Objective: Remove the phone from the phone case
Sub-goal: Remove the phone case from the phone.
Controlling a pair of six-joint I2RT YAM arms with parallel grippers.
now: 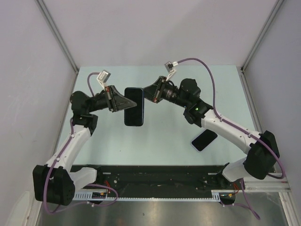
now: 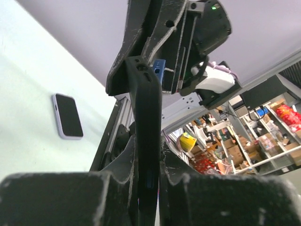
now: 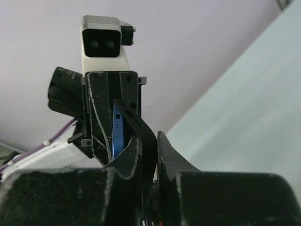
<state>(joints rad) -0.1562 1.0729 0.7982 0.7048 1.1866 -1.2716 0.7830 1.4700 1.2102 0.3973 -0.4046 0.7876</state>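
A black phone case [image 1: 134,106] with a blue phone in it is held upright in the air over the middle of the table. My left gripper [image 1: 128,103] is shut on its left side; the left wrist view shows the dark edge [image 2: 146,117] clamped between the fingers [image 2: 149,162]. My right gripper [image 1: 145,93] is shut on the case's top right corner. In the right wrist view the black case lip [image 3: 145,136] bends away from the blue phone edge [image 3: 117,129] between the jaws of that gripper [image 3: 151,148].
A second phone [image 1: 204,140] with a pale rim and a dark screen lies flat on the pale green table [image 1: 164,136] at the right, near the right arm; it also shows in the left wrist view [image 2: 68,116]. Grey walls enclose the table.
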